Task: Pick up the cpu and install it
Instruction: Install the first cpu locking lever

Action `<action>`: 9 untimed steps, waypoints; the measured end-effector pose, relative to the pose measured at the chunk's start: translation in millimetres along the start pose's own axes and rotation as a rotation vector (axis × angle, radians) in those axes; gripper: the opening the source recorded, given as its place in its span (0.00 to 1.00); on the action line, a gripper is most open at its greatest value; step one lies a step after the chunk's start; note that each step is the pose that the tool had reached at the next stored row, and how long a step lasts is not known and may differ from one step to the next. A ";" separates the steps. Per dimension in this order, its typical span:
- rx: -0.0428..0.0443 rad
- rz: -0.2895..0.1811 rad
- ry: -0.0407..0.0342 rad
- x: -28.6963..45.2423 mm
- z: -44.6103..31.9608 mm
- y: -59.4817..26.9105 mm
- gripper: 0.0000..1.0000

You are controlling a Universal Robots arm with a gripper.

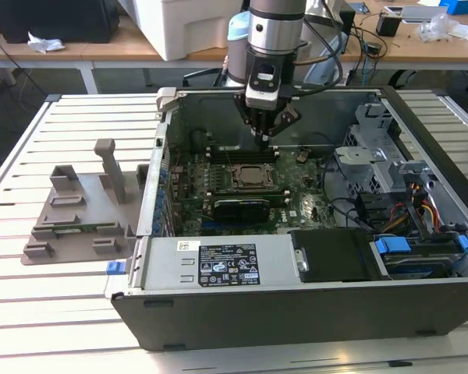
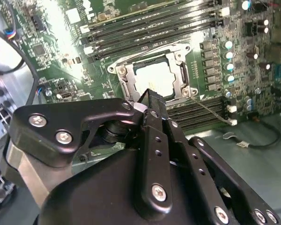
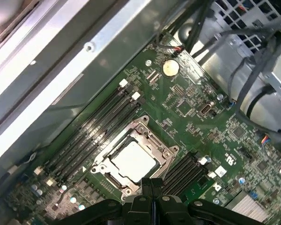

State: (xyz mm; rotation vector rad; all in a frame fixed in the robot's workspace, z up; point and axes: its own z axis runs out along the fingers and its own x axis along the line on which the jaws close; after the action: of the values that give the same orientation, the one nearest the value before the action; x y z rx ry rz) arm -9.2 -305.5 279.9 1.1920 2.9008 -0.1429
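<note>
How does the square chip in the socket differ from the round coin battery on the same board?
The chip is square; the coin battery is round. The chip looks pale silvery grey, the battery yellowish. The chip is plainly larger and lies inside a metal socket frame; the battery sits without one. Both lie flat on the green board.

The cpu [image 3: 133, 161] lies flat in the metal-framed socket [image 3: 147, 132] on the green motherboard [image 3: 196, 126], with black memory slots [image 3: 96, 136] on both sides. The gripper [image 3: 151, 185], its tips pressed together and empty, hangs near the socket's edge. Farther off are a coin cell [image 3: 170, 68], the grey case wall [image 3: 61, 70] and dark cables [image 3: 253, 61].
</note>
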 end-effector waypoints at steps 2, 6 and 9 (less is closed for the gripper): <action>-0.0014 -0.036 -0.0030 0.0 0.0 0.0 0.11; -0.0041 -0.112 -0.0094 0.0 0.0 0.0 0.11; -0.0059 -0.159 -0.0133 0.0 0.0 0.0 0.11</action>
State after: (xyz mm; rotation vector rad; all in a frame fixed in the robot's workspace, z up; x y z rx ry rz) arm -9.2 -305.5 279.9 0.9546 2.9797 -0.1418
